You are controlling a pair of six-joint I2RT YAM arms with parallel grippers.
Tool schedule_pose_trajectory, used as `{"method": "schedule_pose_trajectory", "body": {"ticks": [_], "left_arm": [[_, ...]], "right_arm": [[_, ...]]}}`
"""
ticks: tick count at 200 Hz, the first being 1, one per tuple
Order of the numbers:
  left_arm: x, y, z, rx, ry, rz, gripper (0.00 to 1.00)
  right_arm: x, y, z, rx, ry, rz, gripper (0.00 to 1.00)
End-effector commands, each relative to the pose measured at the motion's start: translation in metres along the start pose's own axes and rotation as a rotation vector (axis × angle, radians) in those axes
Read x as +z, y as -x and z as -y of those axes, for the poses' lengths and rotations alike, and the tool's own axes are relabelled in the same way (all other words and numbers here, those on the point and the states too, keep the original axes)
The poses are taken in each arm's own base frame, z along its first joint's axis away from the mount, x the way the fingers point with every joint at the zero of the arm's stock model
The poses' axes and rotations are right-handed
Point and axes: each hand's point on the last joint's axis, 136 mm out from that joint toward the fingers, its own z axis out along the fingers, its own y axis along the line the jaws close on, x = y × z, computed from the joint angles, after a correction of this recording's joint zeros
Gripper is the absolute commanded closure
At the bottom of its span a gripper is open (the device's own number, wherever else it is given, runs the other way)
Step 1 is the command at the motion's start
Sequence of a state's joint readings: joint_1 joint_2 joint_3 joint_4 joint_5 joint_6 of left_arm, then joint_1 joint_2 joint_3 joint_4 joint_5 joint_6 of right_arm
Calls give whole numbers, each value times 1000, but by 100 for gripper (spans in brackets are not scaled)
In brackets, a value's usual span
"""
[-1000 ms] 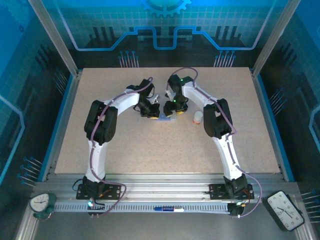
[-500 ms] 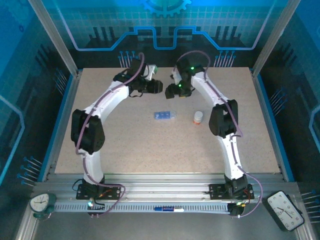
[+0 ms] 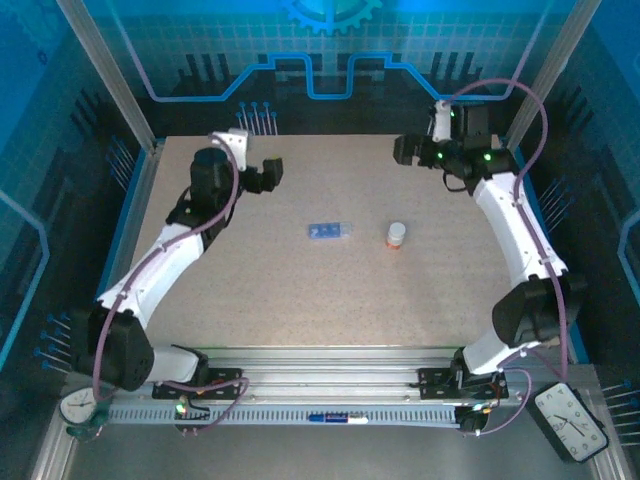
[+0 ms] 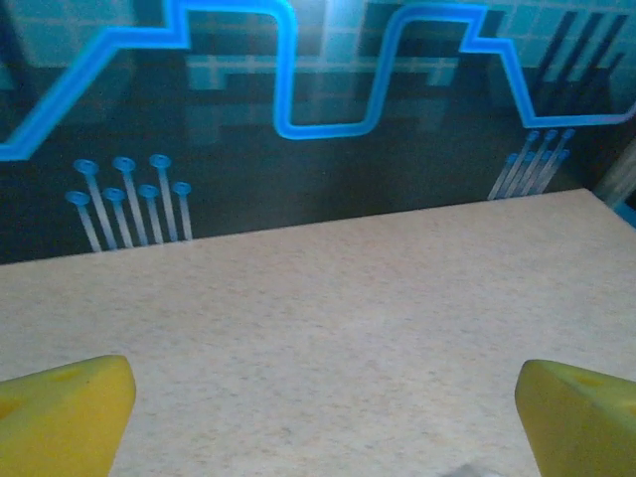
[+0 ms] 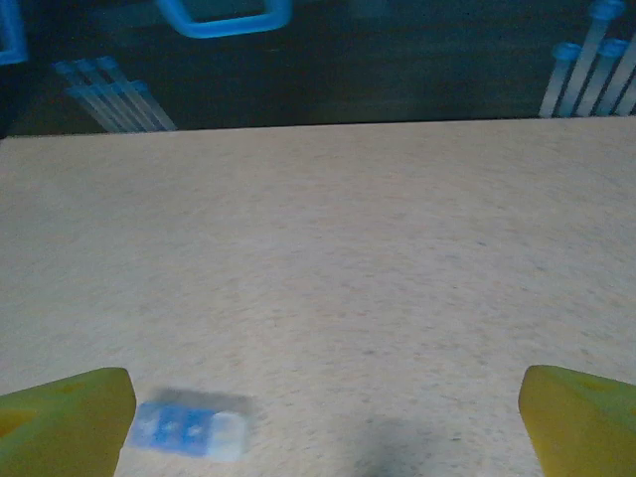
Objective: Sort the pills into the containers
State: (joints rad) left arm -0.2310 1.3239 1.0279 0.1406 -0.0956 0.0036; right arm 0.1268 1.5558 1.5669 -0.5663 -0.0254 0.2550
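Note:
The containers are the compartments of a small translucent blue pill box [image 3: 328, 230] lying flat near the table's middle. In the right wrist view the pill box [image 5: 189, 429] is blurred, low on the left beside one yellow fingertip [image 5: 66, 417]. The pills are too small to make out. My left gripper [image 3: 270, 177] hangs over the far left of the table, well away from the box. Its yellow fingertips [image 4: 66, 411] stand wide apart, open, with only bare table between them. My right gripper [image 3: 404, 150] hangs at the far right, open and empty.
A small orange bottle with a white cap [image 3: 397, 236] stands upright to the right of the pill box. The speckled table [image 3: 300, 300] ends at a dark back wall with blue patterns [image 4: 328, 89]. Metal frame posts stand at the corners.
Both arms have swung up and outward from over the pill box, the left to the far left, the right to the far right. Both grippers have opened wide.

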Motion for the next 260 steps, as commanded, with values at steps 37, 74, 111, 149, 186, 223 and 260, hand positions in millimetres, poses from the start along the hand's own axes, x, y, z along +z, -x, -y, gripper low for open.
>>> {"method": "schedule_pose_trajectory", "body": {"ticks": [37,74,111,149,186,223,260], "left_arm": [[-20,-64,-57,73,198,69,1],[-37,-142,-73,47,269,-27,1],[-26,-178,-73,90,241,-19,1],[-24,-196,-87,17,213,14,1],[-7,-199,-92,-11,179,-52,1],[-6,-201,-102,-88,157,-81,1],[-5,-201,-98,-73,148,-81,1]], "right_arm": [[21,-60,87,-84,-302,159,0],[46,-127,114,-143,-393,44,0],[68,-158,102,-226,-316,156,0],[59,-171,90,-254,-246,300,0],[57,-176,108,-180,-261,342,0],[55,-177,109,-186,-296,348,0],[57,-177,106,-198,-292,340,0]]}}
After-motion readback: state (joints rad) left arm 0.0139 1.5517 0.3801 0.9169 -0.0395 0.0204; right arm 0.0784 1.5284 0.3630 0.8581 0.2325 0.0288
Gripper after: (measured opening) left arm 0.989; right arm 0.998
